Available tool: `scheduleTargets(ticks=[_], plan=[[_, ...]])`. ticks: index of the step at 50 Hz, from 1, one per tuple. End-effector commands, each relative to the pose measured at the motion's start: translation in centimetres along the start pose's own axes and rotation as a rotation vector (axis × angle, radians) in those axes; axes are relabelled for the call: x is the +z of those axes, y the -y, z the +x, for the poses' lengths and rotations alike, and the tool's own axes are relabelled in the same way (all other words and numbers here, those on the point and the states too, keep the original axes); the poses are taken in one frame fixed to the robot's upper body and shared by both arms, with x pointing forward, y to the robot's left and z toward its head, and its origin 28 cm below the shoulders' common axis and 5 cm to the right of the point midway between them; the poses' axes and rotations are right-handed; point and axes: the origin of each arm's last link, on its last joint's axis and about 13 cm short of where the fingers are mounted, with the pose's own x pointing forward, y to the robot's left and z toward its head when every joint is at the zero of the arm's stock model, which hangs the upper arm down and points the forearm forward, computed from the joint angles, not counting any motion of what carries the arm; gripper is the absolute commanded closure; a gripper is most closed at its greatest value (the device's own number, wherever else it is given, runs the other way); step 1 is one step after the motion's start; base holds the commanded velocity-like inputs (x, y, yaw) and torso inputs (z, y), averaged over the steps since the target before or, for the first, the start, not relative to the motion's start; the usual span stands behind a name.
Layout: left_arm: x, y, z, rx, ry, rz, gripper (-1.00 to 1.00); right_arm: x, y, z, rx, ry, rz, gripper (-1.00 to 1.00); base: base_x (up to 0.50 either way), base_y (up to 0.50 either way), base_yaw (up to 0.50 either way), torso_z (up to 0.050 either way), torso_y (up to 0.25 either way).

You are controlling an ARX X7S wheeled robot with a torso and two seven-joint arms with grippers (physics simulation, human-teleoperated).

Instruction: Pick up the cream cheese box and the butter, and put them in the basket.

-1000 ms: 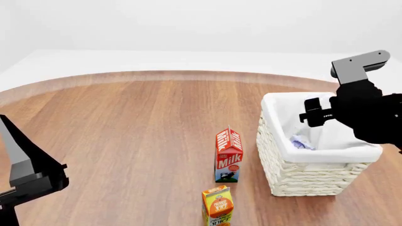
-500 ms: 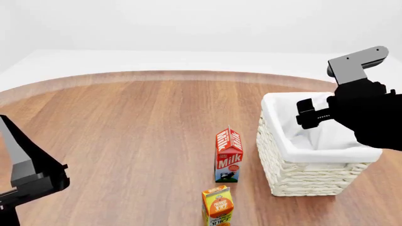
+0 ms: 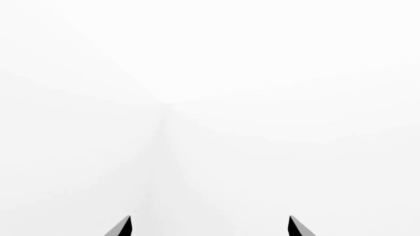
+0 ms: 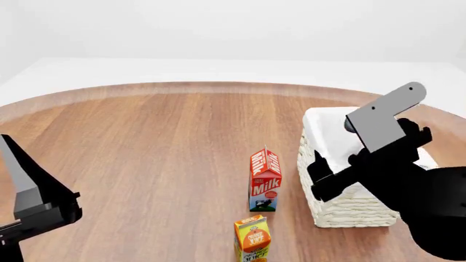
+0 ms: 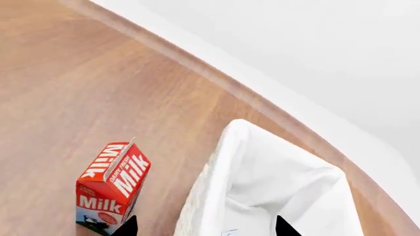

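The basket (image 4: 348,210), white wicker with a white cloth liner, stands at the right of the wooden table, and my black right arm (image 4: 407,180) covers most of it. In the right wrist view my right gripper (image 5: 204,227) hangs open over the basket's (image 5: 262,182) near rim, with nothing between its tips. A sliver of a small white thing with blue marks, probably the cream cheese box (image 5: 229,232), lies on the liner inside. The butter is out of view. My left gripper (image 3: 208,227) is open and faces blank white; that arm (image 4: 36,202) sits at the lower left.
A red milk carton (image 4: 265,180) stands upright just left of the basket, also seen in the right wrist view (image 5: 111,189). An orange juice carton (image 4: 252,240) stands nearer me, by the view's lower edge. The table's curved far edge (image 4: 218,85) runs across the back.
My right arm has swung from above the basket's far right side down and toward me, and it hides the basket's inside in the head view. The left arm has not moved.
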Motion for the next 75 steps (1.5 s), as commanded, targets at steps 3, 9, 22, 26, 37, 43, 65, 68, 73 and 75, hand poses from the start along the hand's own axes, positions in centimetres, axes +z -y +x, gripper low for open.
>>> scheduleTargets(ticks=[3,9,22,26,37,43,65,68,73,75], plan=[[-0.1,-0.2,0.1,0.008,0.007,0.017,-1.0,-1.3,-4.0,-3.2,0.144,0.093,-0.055,-1.0,0.0,0.0,0.0,0.0,0.0],[-0.1,-0.2,0.0,0.007,0.005,0.017,-1.0,-1.9,-5.9,-4.7,0.217,0.117,-0.085,-1.0,0.0,0.0,0.0,0.0,0.0],[-0.1,-0.2,0.0,0.007,0.002,0.015,-1.0,-2.7,-8.9,-6.0,0.354,0.123,-0.078,-1.0,0.0,0.0,0.0,0.0,0.0],[-0.1,-0.3,0.0,0.01,0.003,0.015,-1.0,-3.3,-10.2,-5.8,0.398,0.106,-0.068,-1.0,0.0,0.0,0.0,0.0,0.0],[0.2,-0.5,0.0,0.013,0.008,0.012,-1.0,-4.0,-12.7,-5.7,0.431,0.053,0.086,-1.0,0.0,0.0,0.0,0.0,0.0],[0.2,-0.5,0.0,0.018,0.01,0.009,-1.0,-4.7,-14.3,-5.4,0.47,0.025,0.155,-1.0,0.0,0.0,0.0,0.0,0.0],[0.3,-0.7,0.0,0.022,0.013,0.004,-1.0,-6.3,-19.6,-4.8,0.581,-0.035,0.368,-1.0,0.0,0.0,0.0,0.0,0.0],[0.3,-0.7,0.0,0.023,0.014,0.003,-1.0,-6.7,-20.4,-5.0,0.6,-0.052,0.37,-1.0,0.0,0.0,0.0,0.0,0.0],[0.3,-0.7,0.0,0.022,0.014,0.002,-1.0,-6.9,-20.9,-5.1,0.608,-0.064,0.371,-1.0,0.0,0.0,0.0,0.0,0.0],[0.3,-0.7,0.0,0.022,0.013,0.001,-1.0,-6.8,-21.1,-5.1,0.609,-0.064,0.379,-1.0,0.0,0.0,0.0,0.0,0.0]])
